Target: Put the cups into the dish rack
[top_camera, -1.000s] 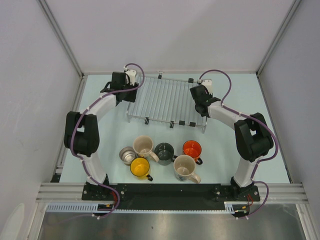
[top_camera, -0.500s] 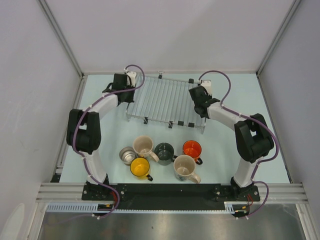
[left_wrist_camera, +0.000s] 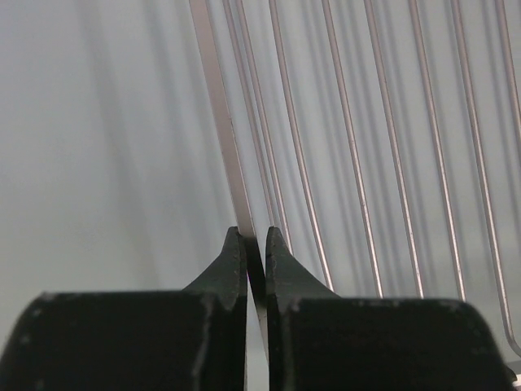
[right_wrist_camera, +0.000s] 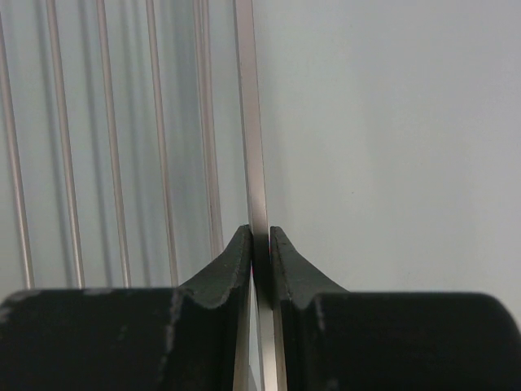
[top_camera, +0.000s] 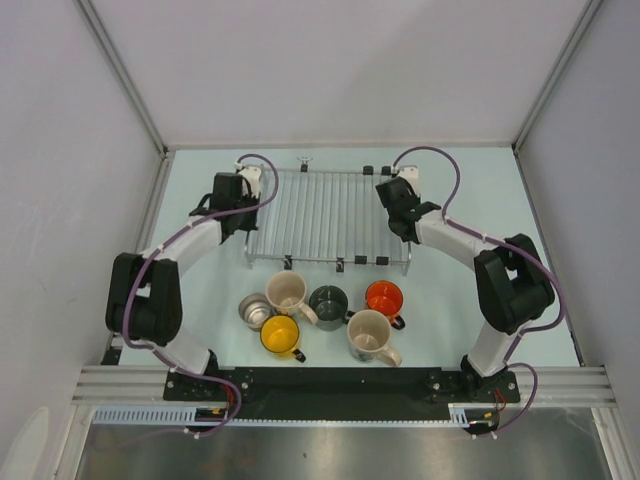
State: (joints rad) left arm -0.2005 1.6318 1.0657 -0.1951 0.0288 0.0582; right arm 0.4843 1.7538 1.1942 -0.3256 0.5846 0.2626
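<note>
Two grippers: both of mine are clamped on the dish rack, one at each short side.
Left gripper: almost fully closed, with only the rack's left edge bar between the tips. The bar runs up and away from the pinch.
Right gripper: the same narrow pinch on the rack's right edge bar, which passes straight up between the tips.
Rack: it lies square between my two wrists, its wires running from near to far. Black feet show along its near edge. Whether it rests on the table or hangs just above it, I cannot tell.
Cups: all six stand mouth up on the table on the near side of the rack, clear of its edge, in a loose cluster.
Row closer to the rack: one beige cup below the rack's left half, the dark grey cup below its middle, and the orange-red cup below its right half.
Row farther from the rack: the yellow cup and the second beige cup.
Steel cup: leftmost of the cluster, just beside the first beige cup.
</note>
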